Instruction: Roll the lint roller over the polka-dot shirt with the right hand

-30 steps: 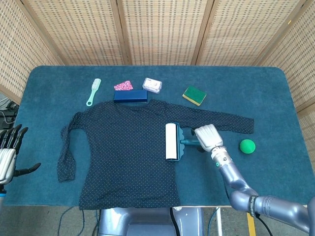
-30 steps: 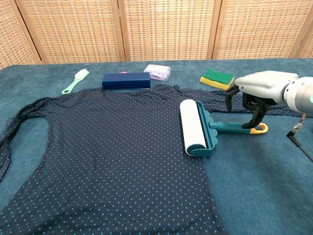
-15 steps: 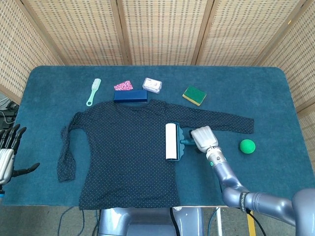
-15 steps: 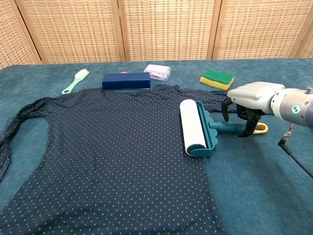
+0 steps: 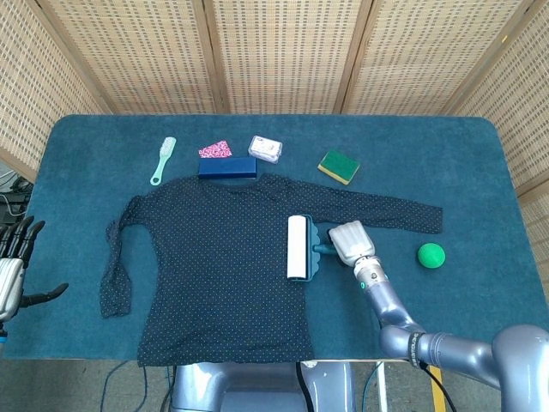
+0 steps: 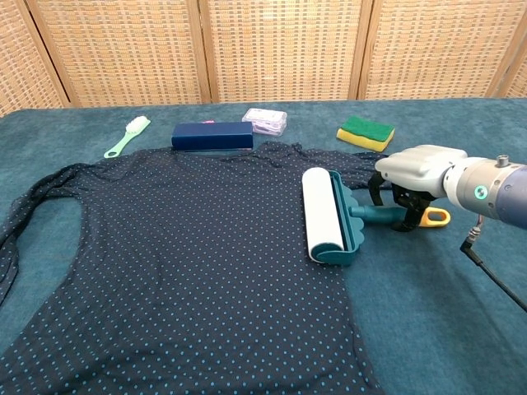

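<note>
At the far left edge of the blue-carpeted desk (image 5: 480,172), the left hand (image 5: 12,270) hangs idle, fingers spread and holding nothing. A mint brush (image 5: 162,160), a navy box (image 5: 227,167) and a small pink packet (image 5: 265,148) line the back beside the collar of the shirt (image 5: 214,266), a soft, dark polka-dot knit spread flat and likely to bunch under a hard push. On its right hem lies the roller (image 6: 323,212), a white sticky cylinder in a scalloped teal frame, light and rigid by the look of it, best taken by its slim teal handle with the orange loop. The right hand (image 6: 416,174) arches over that handle, fingers curling down around it, though whether the grip has closed cannot be told. Farther right sit a green-and-yellow sponge (image 5: 340,166) and a green ball (image 5: 431,255).
</note>
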`<state>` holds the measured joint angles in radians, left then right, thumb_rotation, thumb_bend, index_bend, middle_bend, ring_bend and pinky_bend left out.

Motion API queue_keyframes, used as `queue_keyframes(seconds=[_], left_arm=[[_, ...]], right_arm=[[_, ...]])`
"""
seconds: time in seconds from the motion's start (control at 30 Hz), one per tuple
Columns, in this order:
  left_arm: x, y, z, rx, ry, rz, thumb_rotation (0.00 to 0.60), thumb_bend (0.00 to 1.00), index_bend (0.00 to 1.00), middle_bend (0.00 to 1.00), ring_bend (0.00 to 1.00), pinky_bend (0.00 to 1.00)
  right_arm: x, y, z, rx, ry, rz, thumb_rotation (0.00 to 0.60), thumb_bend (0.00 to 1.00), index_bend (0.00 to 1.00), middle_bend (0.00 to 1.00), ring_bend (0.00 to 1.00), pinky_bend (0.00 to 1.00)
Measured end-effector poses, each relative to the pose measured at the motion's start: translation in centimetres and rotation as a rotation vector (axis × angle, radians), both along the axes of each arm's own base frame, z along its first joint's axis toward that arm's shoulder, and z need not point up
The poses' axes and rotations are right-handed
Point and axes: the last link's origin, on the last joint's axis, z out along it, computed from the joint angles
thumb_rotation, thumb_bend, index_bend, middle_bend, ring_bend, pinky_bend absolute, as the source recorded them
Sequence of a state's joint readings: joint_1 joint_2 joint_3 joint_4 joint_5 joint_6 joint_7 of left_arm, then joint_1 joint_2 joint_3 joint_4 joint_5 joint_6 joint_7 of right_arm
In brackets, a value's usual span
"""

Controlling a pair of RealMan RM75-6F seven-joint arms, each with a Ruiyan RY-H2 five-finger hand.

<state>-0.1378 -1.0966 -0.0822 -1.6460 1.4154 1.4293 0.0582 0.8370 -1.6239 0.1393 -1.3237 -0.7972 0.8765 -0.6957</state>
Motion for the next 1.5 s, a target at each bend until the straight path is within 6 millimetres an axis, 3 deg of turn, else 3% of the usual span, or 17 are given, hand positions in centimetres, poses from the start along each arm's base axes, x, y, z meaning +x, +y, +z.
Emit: queue_keyframes(seconds=[0.3,0.73,1.13,1.37,1.5], left_arm=[[-0.1,0.1,0.0,-0.006,-0.009,0.004,0.6,0.0,0.0,0.0,0.0,0.0],[-0.6,0.5,0.4,-0.028,-0.053,0.02,0.6,0.0,0.0,0.0,0.0,0.0],[-0.9,0.7,0.8,-0.041,-0.082,0.023,0.6,0.0,0.0,0.0,0.0,0.0],[-1.1,0.9,1.0,-0.039,-0.094,0.027,0.6,0.0,0.0,0.0,0.0,0.0],[-1.2,1.0,1.1,-0.041,-0.097,0.027,0.6,0.0,0.0,0.0,0.0,0.0]], right_arm=[[1.6,-0.4,1.3,-0.029,-0.014,0.04,0.6,0.75,0.73,1.0,1.0,1.0],[8.8,-2.2,2.8,-0.069,0.131,0.127,0.6,0.75,0.74,1.0,1.0,1.0],[11.8,-2.4,0.6,-0.062,0.285,0.105,0.6,0.76,0.75,1.0,1.0,1.0],[13.0,-1.6,-0.6,-0.052,0.332,0.134,0.6,0.76,0.75,1.0,1.0,1.0],[14.8,-0.5,-2.0,-0.043,0.369,0.182,0.6,0.76,0.75,1.0,1.0,1.0]])
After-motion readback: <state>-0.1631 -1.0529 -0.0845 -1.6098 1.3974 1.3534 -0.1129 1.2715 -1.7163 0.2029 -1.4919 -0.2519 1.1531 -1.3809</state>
